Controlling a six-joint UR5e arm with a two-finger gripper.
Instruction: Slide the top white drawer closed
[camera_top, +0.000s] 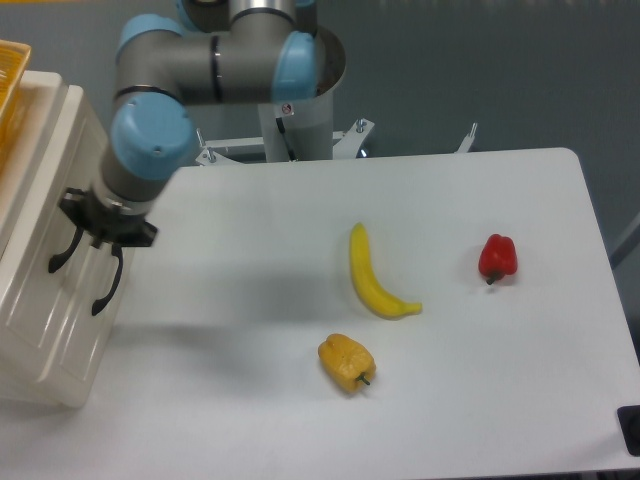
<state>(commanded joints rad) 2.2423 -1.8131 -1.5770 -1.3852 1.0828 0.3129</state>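
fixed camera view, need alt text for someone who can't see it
A robot arm's gripper sits against the front of the top white drawer at the table's left edge. A banana, yellow pepper and red pepper lie on the white table.

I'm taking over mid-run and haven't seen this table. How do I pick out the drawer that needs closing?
Look to the table's left edge, where a glossy white cabinet stands. The top white drawer is its uppermost box, directly at the gripper. Its black curved handle sits above the lower front's handle, and a yellow basket rests on top.
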